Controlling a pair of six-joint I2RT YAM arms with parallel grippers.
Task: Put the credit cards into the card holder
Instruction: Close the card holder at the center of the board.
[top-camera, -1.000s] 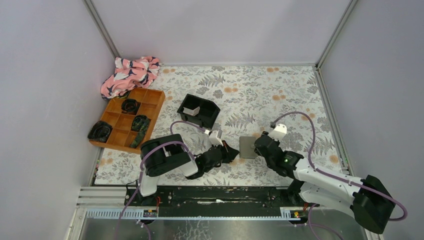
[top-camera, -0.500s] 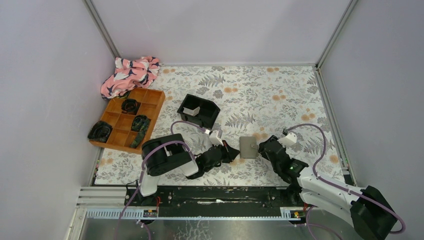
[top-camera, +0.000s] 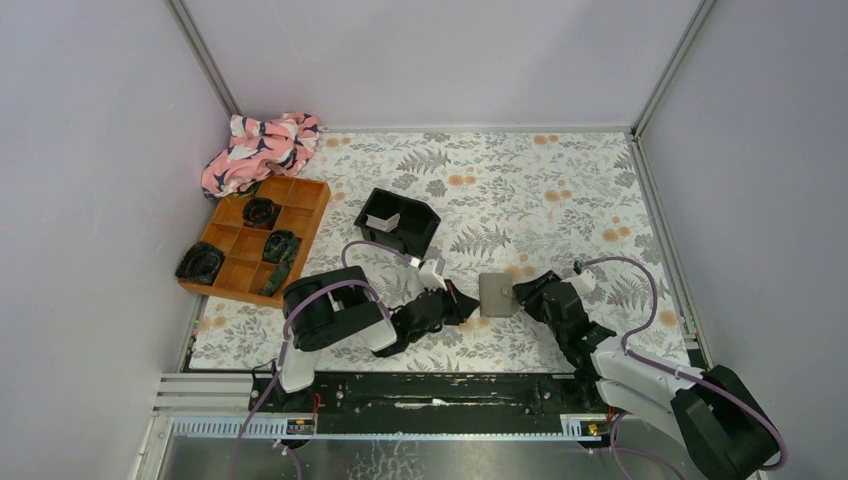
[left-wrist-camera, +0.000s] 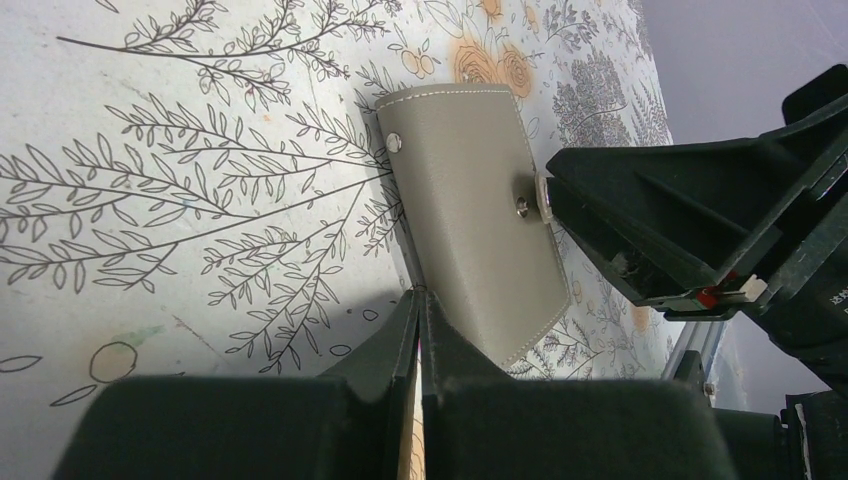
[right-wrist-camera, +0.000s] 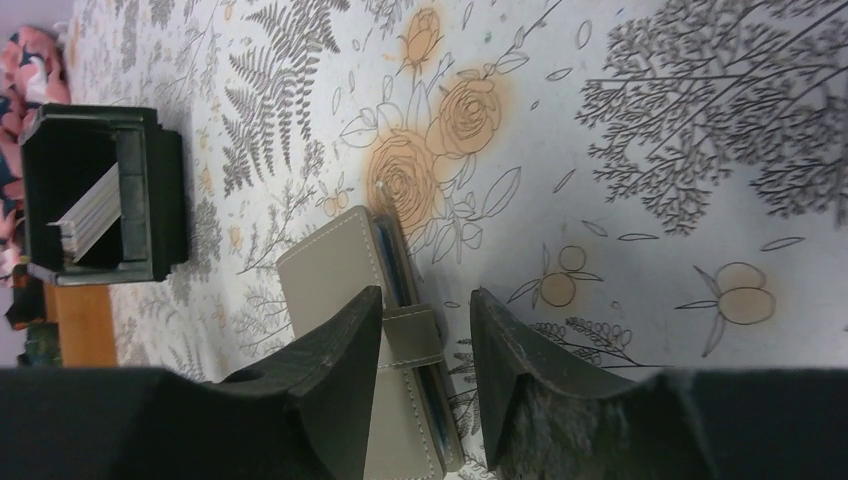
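Straddling card holder (right-wrist-camera: 330, 270) strap, right gripper (right-wrist-camera: 428, 295) jaws parted; holder's near end hidden behind fingers. Left gripper (left-wrist-camera: 418, 297) closed, tips at holder edge; anything pinched unclear.

A flat grey-taupe stitched card holder (top-camera: 497, 294) (left-wrist-camera: 470, 220) (right-wrist-camera: 335, 280) lies folded shut on the floral table (top-camera: 520, 180), close to its near edge, its snap strap wrapped over one side. Thin pale silver-grey credit cards (top-camera: 384, 221) (right-wrist-camera: 90, 212) stand leaning inside a black square plastic tray (top-camera: 424, 226), nearer the table's middle.
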